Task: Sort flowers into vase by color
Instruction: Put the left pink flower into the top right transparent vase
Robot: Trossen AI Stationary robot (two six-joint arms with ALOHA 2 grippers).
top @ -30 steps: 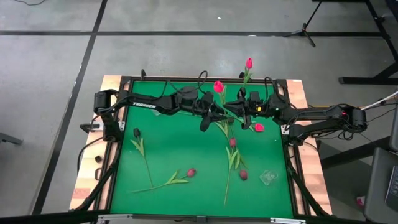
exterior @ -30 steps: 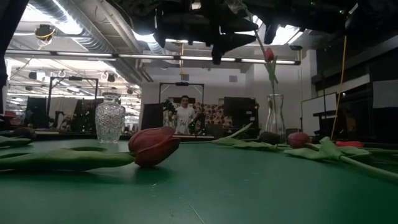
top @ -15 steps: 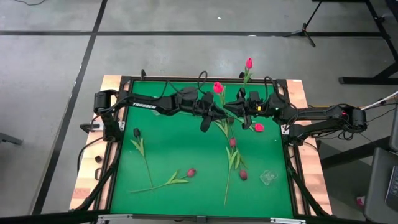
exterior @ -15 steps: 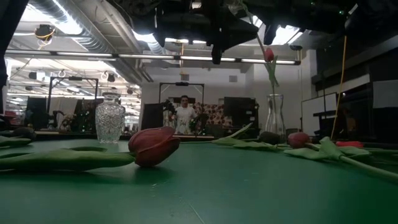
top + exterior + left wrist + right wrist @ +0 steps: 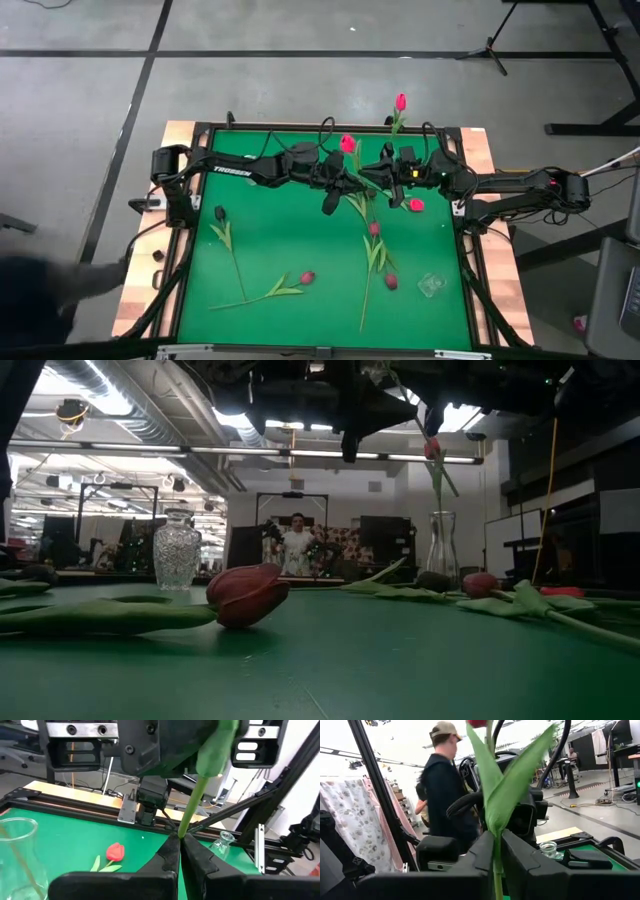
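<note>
Step in hand, as I judge it: handover of 1 pink tulip [image 5: 348,145] between the arms, held in the air above the back middle of the green surface [image 5: 280,250].

Left gripper [image 5: 338,176]: the left wrist view shows its fingers [image 5: 170,857] pressed together on the green stem, pinching it. Left arm reaches in from the left edge, stretched nearly level toward the centre.

Right gripper [image 5: 385,177]: reaches in from the right, facing the left one, the 2 close together. In the right wrist view the same stem and leaves [image 5: 505,790] stand upright between its fingers [image 5: 485,852]. The fingers lie close along the stem; whether they clamp it or are letting go I cannot tell.

Tulip position: head up and toward the back edge, stem running down between both grippers, clear of the surface.

Elsewhere: 1 pink tulip already stands in the tall vase [image 5: 442,545] at the back edge. A cut-glass vase [image 5: 177,551] stands empty, as far as the low view shows. A dark red tulip [image 5: 246,595] and several others lie loose on the surface.

Next move, judged: the right fingers must release fully before the left arm carries the stem to the vase holding pink, keeping it upright to enter the narrow mouth.
</note>
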